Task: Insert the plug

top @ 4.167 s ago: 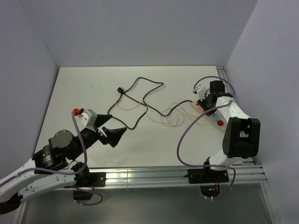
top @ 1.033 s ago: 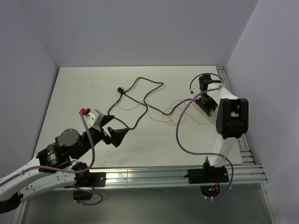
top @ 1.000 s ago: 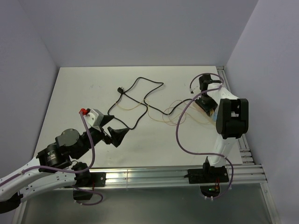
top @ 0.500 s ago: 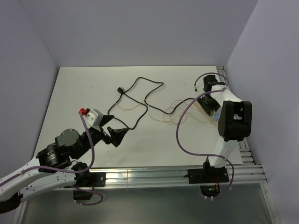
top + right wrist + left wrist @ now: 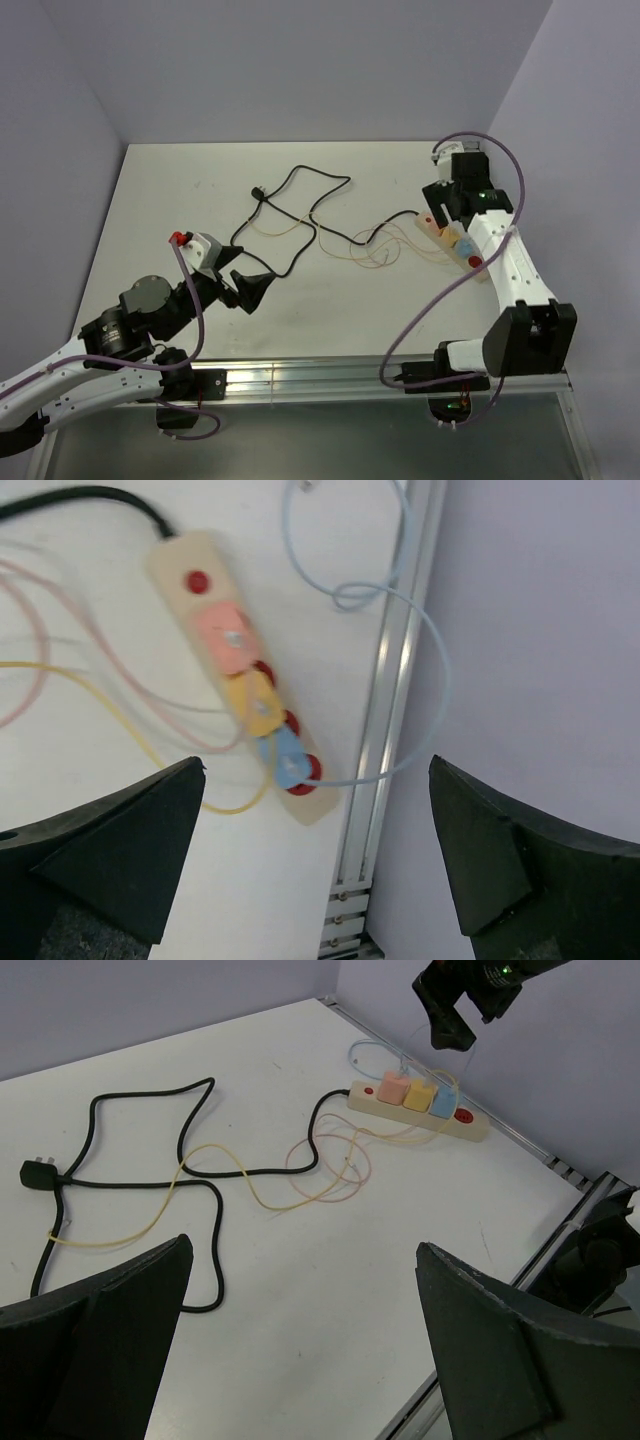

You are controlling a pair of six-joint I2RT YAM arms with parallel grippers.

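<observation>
1. Top external view: the power strip (image 5: 424, 222) lies flat at the right side of the tabletop (image 5: 190, 200). Its long axis runs diagonally, with the black cord end toward the middle and the other end toward the near right rail.
2. The right gripper (image 5: 440, 200) hovers above the strip, fingers wide and empty. The left gripper (image 5: 305, 1350), also wide and empty, is well apart.
3. The blue plug (image 5: 285, 758), last in the row, looks seated pins-down, so insertion seems done.
</observation>
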